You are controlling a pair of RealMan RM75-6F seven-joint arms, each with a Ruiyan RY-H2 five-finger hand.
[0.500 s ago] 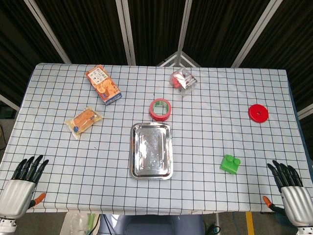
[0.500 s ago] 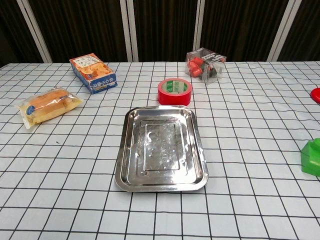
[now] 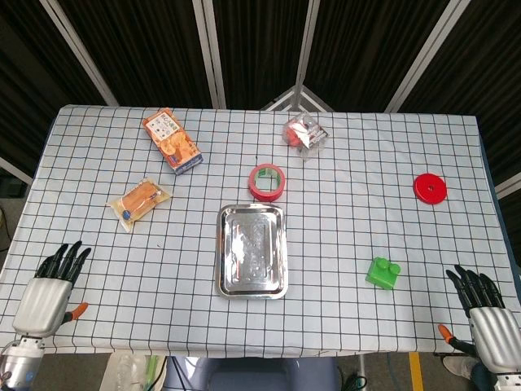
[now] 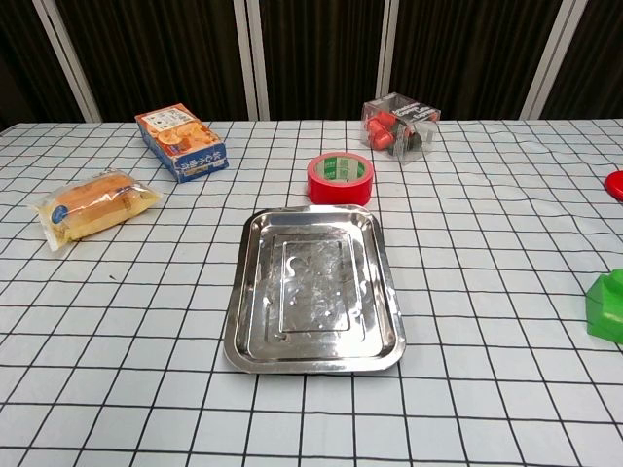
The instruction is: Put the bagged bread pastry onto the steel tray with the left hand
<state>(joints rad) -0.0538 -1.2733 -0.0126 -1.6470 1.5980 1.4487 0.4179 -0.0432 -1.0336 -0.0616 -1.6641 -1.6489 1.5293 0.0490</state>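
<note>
The bagged bread pastry (image 3: pixel 137 201) (image 4: pixel 92 205) lies flat on the checked cloth, left of centre. The steel tray (image 3: pixel 251 283) (image 4: pixel 311 355) sits bare in the middle of the table. My left hand (image 3: pixel 50 288) hovers at the near left edge, fingers spread and holding nothing, well short of the pastry. My right hand (image 3: pixel 483 311) is at the near right corner, also with fingers apart and nothing in it. Neither hand shows in the chest view.
An orange snack box (image 3: pixel 172 141) (image 4: pixel 181 142) lies behind the pastry. A red tape roll (image 3: pixel 267 182) (image 4: pixel 341 177) sits just beyond the tray. A clear box with red pieces (image 3: pixel 305 134) (image 4: pixel 400 126), a red disc (image 3: pixel 430 188) and a green block (image 3: pixel 383 272) (image 4: pixel 607 305) lie to the right.
My left hand has moved forward over the table's near left edge. The right hand has barely moved. The objects have not moved.
</note>
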